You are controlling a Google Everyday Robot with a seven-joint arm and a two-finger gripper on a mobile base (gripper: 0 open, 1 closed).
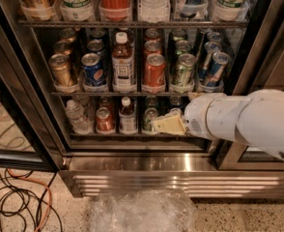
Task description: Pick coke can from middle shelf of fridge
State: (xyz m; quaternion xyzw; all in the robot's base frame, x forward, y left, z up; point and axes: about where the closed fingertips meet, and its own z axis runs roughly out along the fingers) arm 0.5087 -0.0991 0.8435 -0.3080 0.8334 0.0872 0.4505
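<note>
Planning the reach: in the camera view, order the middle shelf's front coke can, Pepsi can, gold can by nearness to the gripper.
The gripper is low right, below the middle shelf.
1. coke can, just above-left
2. Pepsi can, farther left
3. gold can, leftmost

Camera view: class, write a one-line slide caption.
Gripper hovers at the fridge, below the coke can on the middle shelf.

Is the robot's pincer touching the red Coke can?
No, the pincer hangs in front of the bottom rack, below the coke can, which stands at the front of its lane on the middle shelf.
</note>
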